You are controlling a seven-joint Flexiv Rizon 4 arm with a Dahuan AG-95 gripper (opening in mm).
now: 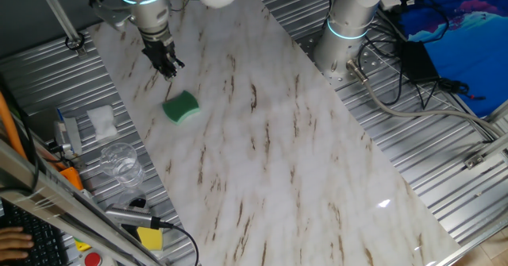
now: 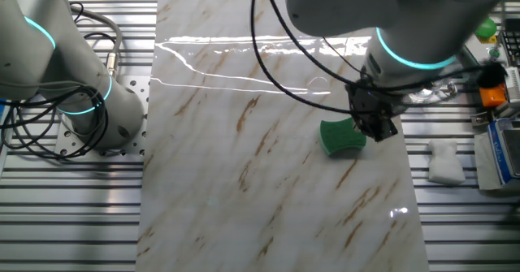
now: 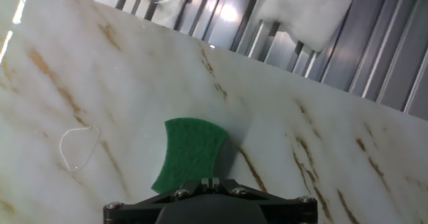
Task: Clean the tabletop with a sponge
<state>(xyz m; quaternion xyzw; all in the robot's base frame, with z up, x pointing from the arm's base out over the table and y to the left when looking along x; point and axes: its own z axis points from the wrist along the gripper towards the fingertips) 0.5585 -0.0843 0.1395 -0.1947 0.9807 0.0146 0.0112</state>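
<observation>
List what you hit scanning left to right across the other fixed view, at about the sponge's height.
Second arm's base on the ribbed metal → bare tabletop → sponge → gripper hovering at the sponge's right edge → white folded cloth off the slab.

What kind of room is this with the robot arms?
Probably a robot lab or workshop. A marble-look tabletop sits on ribbed metal benching, with cables trailing around. A gripper hangs near a green sponge.
</observation>
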